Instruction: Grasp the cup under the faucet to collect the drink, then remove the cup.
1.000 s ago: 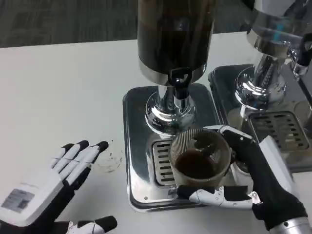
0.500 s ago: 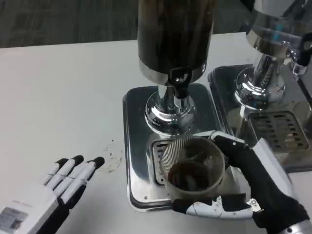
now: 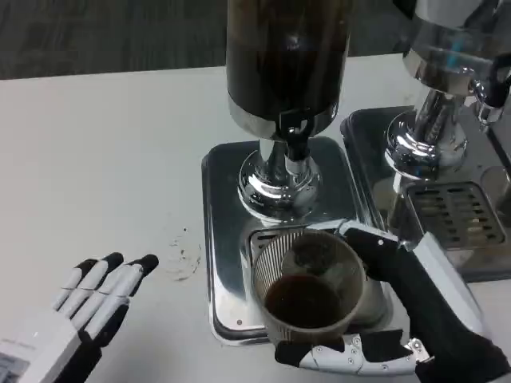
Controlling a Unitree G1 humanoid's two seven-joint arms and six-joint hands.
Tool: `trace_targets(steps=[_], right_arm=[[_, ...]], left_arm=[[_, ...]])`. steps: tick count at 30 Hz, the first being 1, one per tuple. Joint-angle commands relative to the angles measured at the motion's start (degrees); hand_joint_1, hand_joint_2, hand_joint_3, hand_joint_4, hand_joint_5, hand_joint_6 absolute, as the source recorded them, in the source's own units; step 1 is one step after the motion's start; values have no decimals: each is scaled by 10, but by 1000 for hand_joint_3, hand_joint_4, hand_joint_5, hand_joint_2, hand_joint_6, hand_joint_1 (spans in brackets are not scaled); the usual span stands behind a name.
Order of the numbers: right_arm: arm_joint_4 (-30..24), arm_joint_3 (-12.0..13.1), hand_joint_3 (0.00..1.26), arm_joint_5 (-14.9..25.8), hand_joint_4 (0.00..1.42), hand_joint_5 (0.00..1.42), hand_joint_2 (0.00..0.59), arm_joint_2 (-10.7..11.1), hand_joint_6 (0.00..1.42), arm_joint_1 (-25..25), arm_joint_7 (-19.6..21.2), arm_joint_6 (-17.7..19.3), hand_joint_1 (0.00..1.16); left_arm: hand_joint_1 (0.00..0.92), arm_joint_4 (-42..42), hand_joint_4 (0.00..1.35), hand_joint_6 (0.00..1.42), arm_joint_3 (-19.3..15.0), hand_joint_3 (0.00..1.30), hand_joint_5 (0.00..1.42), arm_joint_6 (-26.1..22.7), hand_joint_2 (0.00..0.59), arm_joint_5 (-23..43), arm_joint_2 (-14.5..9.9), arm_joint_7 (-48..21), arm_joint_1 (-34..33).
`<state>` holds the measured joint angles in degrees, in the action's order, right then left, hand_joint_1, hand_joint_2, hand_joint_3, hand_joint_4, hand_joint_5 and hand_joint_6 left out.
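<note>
Cup (image 3: 307,287), a ribbed clear one with dark drink pooling in its bottom, is sitting in the grasp of the right robot hand (image 3: 399,319), whose black fingers are wrapping its far side at about 3 o'clock while a white thumb is crossing below its near rim at 6 o'clock; it is hovering over the near edge of the steel drip tray (image 3: 227,239), at 6 o'clock from the black faucet (image 3: 295,140) and no longer directly beneath the spout. Above, the dark-filled dispenser (image 3: 287,56) is standing on its chrome foot at 12 o'clock, and a second dispenser (image 3: 447,72) with its own tray is standing at 2 o'clock. The left robot hand (image 3: 72,319) is hovering released at 8 o'clock above the white counter (image 3: 104,144), fingers spread and holding nothing, near a few small dark specks (image 3: 185,254) on the surface. Judging from how things lie, the collecting looks done and the removal step is in hand: the drink is in the cup and the cup is clear of the spout. The next move is probably calling for carrying the cup level toward the near counter, keeping it upright so the liquid is not sloshing, clearing the raised tray lip, and setting it down before the fingers are loosening
</note>
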<state>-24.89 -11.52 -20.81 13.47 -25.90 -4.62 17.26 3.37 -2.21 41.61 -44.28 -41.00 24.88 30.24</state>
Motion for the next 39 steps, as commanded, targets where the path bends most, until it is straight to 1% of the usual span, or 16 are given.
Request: trace_targets(steps=[1, 8, 14, 24, 30, 39], right_arm=[[-16, -5, 683, 13, 792, 818, 97, -7, 953, -1, 2, 10, 1043], [-9, -9, 683, 13, 800, 819, 97, -14, 953, 1, 4, 8, 1043], [-9, -7, 688, 19, 802, 819, 97, -12, 953, -1, 0, 8, 1043], [-10, 8, 695, 35, 820, 826, 96, -6, 968, -5, -5, 12, 1040], [-12, 13, 684, 42, 804, 826, 96, -1, 970, -5, -11, 11, 1042], [-13, 20, 683, 47, 802, 826, 97, -1, 969, -3, -14, 9, 1042]], left_arm=[[0, -6, 0, 0, 0, 0, 0, -3, 164, -1, 5, -9, 7], [0, -6, 0, 0, 1, 0, 0, -4, 164, 5, 12, -19, 8], [0, -13, 0, 0, 0, 0, 0, -6, 164, 7, 18, -28, 11], [0, -28, 0, 0, 3, 0, 0, -10, 165, 14, 28, -48, 11], [0, -35, 0, 0, 3, 0, 0, -12, 165, 13, 34, -55, 12], [0, -30, 0, 0, 6, 0, 0, -9, 165, 17, 44, -54, 6]])
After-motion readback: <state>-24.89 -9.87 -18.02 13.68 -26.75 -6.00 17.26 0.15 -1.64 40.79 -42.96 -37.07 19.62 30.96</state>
